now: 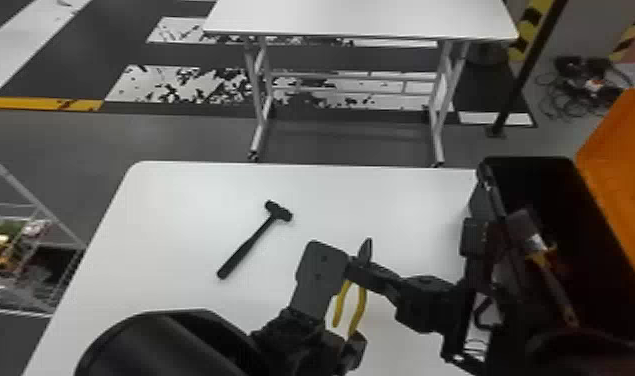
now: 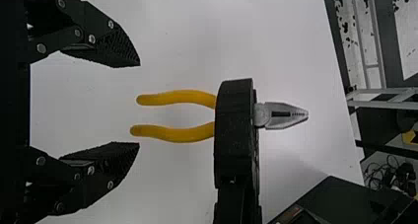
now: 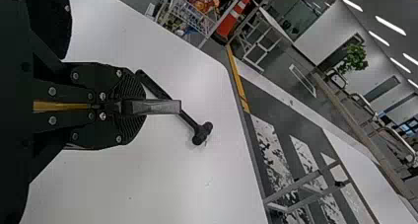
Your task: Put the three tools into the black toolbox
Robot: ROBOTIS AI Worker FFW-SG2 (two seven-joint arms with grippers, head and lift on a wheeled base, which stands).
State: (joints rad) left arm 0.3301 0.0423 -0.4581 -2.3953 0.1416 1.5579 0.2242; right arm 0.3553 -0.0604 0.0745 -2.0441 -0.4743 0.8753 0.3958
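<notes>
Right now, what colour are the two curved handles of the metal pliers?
Yellow handles, clearest in the left wrist view.

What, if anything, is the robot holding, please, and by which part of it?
Pliers, held by the right gripper near the joint, just behind the metal nose. The left gripper is empty.

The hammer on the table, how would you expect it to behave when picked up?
The hammer will probably be stiff, its handle looking straight and solid. Gripped far from the head, it would likely dip that way, the bulk sitting there. That crosswise head should also hinder rolling.
</notes>
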